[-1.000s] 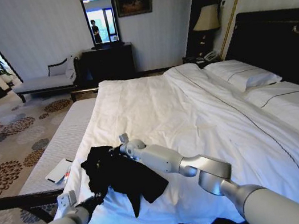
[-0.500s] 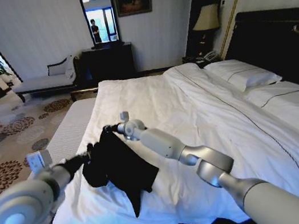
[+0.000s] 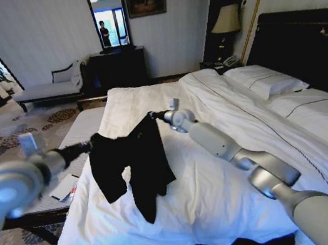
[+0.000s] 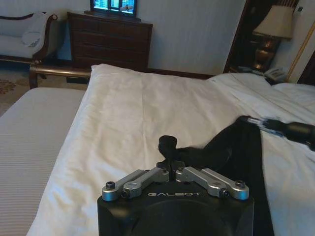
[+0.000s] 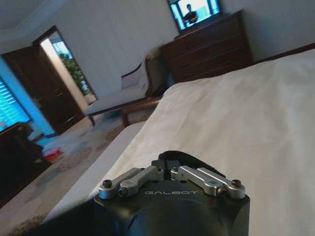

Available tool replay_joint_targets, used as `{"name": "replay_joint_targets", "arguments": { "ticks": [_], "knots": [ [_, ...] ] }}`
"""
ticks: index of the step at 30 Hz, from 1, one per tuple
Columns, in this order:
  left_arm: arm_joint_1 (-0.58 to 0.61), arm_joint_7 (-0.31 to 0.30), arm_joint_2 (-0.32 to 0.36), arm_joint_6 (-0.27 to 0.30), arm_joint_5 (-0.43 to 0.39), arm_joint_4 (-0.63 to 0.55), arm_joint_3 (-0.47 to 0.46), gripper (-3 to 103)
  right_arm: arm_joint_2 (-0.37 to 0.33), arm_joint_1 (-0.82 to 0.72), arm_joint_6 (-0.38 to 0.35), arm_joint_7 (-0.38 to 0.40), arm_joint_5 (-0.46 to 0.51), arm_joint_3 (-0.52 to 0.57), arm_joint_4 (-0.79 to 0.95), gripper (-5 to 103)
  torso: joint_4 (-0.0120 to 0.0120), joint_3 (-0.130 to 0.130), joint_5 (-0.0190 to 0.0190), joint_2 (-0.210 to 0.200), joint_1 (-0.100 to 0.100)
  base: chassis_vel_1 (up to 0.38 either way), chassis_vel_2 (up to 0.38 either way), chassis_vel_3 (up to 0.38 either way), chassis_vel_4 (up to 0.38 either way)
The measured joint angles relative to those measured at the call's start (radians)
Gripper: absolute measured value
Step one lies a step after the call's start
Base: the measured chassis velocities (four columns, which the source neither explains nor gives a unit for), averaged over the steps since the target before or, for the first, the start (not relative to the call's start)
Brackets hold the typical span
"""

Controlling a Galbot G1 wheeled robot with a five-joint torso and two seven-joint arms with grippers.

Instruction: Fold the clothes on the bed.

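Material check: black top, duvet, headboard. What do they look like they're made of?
Top: thin, soft matte fabric, likely a knit; it hangs limp in folds between the left gripper and right gripper.
Duvet: white woven cloth, probably cotton, matte, with soft creases and a stitched dark line.
Headboard: dark and glossy, seemingly lacquered wood with a gold ornament; upholstery cannot be ruled out.

Large bed [image 3: 232, 148] with rumpled white duvet [image 3: 184, 201] and dark wooden headboard [image 3: 309, 46]; two white pillows [image 3: 272, 85] lie beside the headboard.
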Motion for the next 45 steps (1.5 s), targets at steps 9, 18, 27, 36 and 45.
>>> {"name": "replay_joint_targets", "arguments": {
  "ticks": [9, 18, 27, 36, 45],
  "knots": [
    [-0.404, 0.236, -0.073, -0.003, 0.074, 0.291, 0.496, 0, -0.167, -0.032, 0.025, 0.01, 0.004, 0.056, 0.005, 1, -0.0005, 0.0, -0.0005, 0.0, 0.0, 0.0, 0.0, 0.0, 0.0],
    [-0.938, 0.277, -0.398, -0.009, 0.152, 0.679, 0.991, 0, -0.236, -0.055, 0.059, 0.016, 0.001, 0.067, -0.027, 1, -0.0004, 0.0, 0.0001, 0.0, 0.0, 0.0, 0.0, 0.0, 0.0],
    [-1.121, 0.487, -0.755, -0.083, 0.382, 1.222, 1.168, 0, -0.115, -0.037, 0.119, -0.008, -0.049, 0.057, -0.195, 1, -0.0005, 0.0, -0.0001, 0.0, 0.0, 0.0, 0.0, 0.0, 0.0],
    [-1.138, 0.602, -0.968, -0.183, 0.581, 1.588, 1.132, 0, -0.041, -0.022, 0.167, -0.039, -0.091, 0.058, -0.325, 1, 0.0006, 0.0, -0.0003, 0.0, 0.0, 0.0, 0.0, 0.0, 0.0],
    [-1.053, 0.641, -1.138, -0.293, 0.821, 1.79, 0.958, 0, 0.006, -0.021, 0.203, -0.044, -0.128, 0.059, -0.404, 1, -0.0006, 0.0, -0.0004, 0.0, 0.0, 0.0, 0.0, 0.0, 0.0]
  ]
}}
